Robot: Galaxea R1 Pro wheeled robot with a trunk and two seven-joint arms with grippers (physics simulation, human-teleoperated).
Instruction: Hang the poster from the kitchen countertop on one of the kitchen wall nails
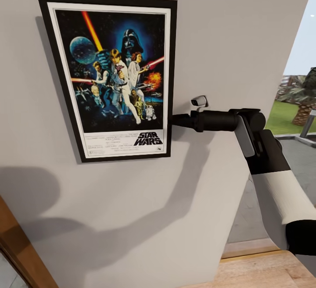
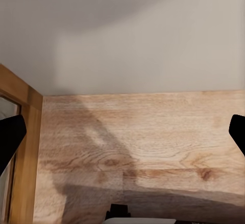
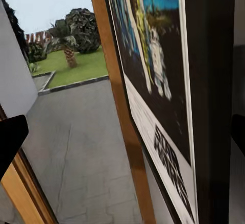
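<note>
Item: poster (image 1: 112, 75), black frame, white border, held flat against the pale grey wall (image 1: 228, 42), upper part of it, slightly tilted with its top leaning away from the right arm. Lower right edge of the frame meets the right gripper (image 1: 174, 120), which reaches in sideways from the extended arm. In the right wrist view the poster (image 3: 163, 96) sits very close, its frame edge running between the two dark fingertips.

Grip state, right: jaws appear set around the frame edge, but whether they press on it or have let go cannot be told.

Grip state, left: the left gripper (image 2: 122, 137) is spread wide and empty, pointed at the wooden floor (image 2: 138, 147).

Risks (judgement): if the frame is not caught on a nail, release would let it slide down the wall to the floor. A sideways pull on withdrawal could drag the frame off or worsen the tilt.

Not visible: the nail, presumably behind the poster; the frame's back and hanger; contact at the fingertips, lost against the black frame.
</note>
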